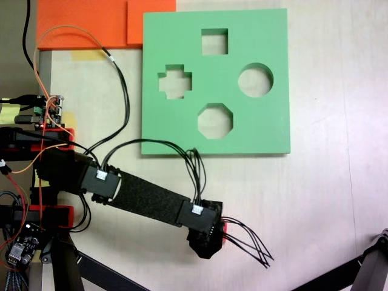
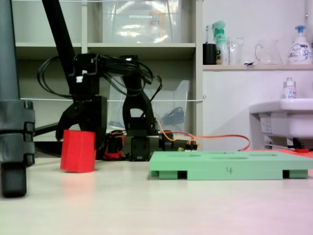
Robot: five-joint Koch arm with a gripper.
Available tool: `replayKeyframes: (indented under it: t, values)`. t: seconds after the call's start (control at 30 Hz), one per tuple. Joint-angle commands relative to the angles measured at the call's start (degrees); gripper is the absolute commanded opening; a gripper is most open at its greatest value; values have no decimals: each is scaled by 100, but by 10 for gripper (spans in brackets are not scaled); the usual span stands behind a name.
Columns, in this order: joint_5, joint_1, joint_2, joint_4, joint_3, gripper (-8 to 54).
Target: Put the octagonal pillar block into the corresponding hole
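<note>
Octagonal pillar block [image 2: 78, 151] is what I'm after, and from the low fixed view I see it standing upright on the surface [image 2: 156, 205], well to the left of the green foam board [image 2: 230, 170], with its base seeming to touch the surface. My hand [image 2: 80, 128] is down over it: one black finger [image 2: 66, 120] curves down past its left top edge and the black body of the arm stands against its right side. I judge the hand to be pinching the block, but I cannot tell for certain, since the far finger is hidden behind the block and the arm. In the fixed view from above, the arm [image 1: 148, 203] reaches out below the board's lower edge, and just a sliver of red peeks out at the wrist end [image 1: 225, 233]. The corresponding hole [image 1: 215, 120], the eight-sided cutout, sits nearest that lower edge of the board, between the cross-shaped cutout [image 1: 174, 82] and the round cutout [image 1: 255, 80]. So I put myself at the grasp step, with the carry not yet begun. Next I need to lift the block clear of the board's raised edge, swing it over the eight-sided cutout, turn its flats to match, then lower it straight.
</note>
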Motion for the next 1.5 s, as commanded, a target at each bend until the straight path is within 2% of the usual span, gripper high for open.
replayKeyframes:
  t: [0.0,0.33,0.43,0.87,1.13,1.47]
  values:
    - [343,-141,527,519,9,302]
    - [1433,-1512,1767,589,-35,284]
    - [1767,-2039,1872,589,-158,280]
    - [3463,-4210,1380,-176,-606,281]
    - [3586,-4526,932,-624,-659,282]
    - [3595,-4790,817,-729,-729,281]
